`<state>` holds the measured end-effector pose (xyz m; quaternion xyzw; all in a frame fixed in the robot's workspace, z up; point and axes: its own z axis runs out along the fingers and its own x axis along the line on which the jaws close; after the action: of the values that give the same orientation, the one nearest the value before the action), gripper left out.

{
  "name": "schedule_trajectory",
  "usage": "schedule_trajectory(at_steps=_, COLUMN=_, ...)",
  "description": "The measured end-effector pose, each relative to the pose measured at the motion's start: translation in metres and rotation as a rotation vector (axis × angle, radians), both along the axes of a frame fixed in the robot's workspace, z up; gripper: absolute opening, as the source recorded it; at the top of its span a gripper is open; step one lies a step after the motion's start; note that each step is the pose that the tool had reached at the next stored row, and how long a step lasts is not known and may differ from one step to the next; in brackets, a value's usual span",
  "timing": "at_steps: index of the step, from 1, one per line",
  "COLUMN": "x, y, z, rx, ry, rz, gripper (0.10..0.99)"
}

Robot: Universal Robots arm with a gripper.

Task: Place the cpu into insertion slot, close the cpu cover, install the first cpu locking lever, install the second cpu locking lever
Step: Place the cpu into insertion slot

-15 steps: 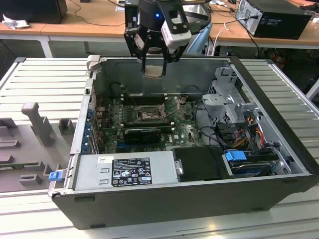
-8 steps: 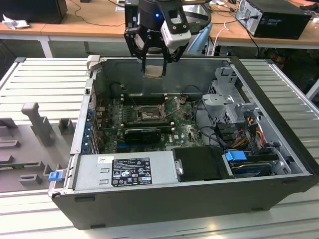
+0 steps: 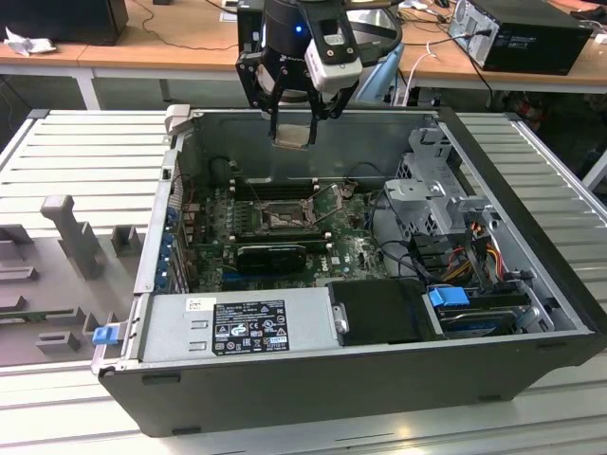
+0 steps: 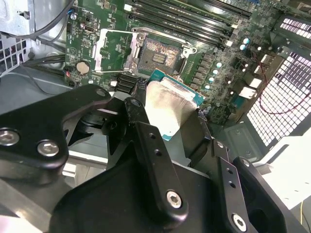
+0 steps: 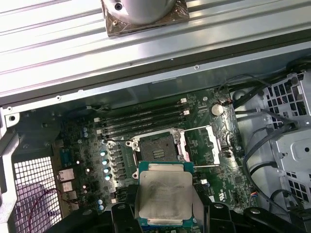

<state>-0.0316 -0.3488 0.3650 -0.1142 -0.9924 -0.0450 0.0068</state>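
Note:
My gripper (image 3: pixel 293 133) hangs above the inside of the open computer case, shut on the cpu (image 3: pixel 292 136), a flat square chip with a silvery face. In the first wrist view the cpu (image 4: pixel 170 104) (image 5: pixel 164 194) sits level between the black fingers (image 4: pixel 141 121). The insertion slot (image 3: pixel 283 218) (image 5: pixel 156 151) (image 4: pixel 155 57) lies on the green motherboard well below the chip, with its dark centre bare. The cpu cover (image 5: pixel 206 145) (image 4: pixel 114 51) is swung open and lies beside the slot. Thin metal levers (image 3: pixel 324 216) stand raised next to it.
Inside the case are long black memory slots (image 3: pixel 270 187) behind the slot, a black card (image 3: pixel 270 254) in front, a grey power supply (image 3: pixel 237 327) at the front, and a drive cage (image 3: pixel 436 190) with cables on the exterior view's right. Grey fixtures (image 3: pixel 71 237) stand outside on the left.

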Motion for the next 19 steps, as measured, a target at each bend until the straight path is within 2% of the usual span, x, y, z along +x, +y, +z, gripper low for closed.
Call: schedule_trajectory(at_steps=19, x=0.0000, y=0.0000, z=0.0000, rx=0.000, ry=0.0000, rz=-0.028, gripper=0.529)
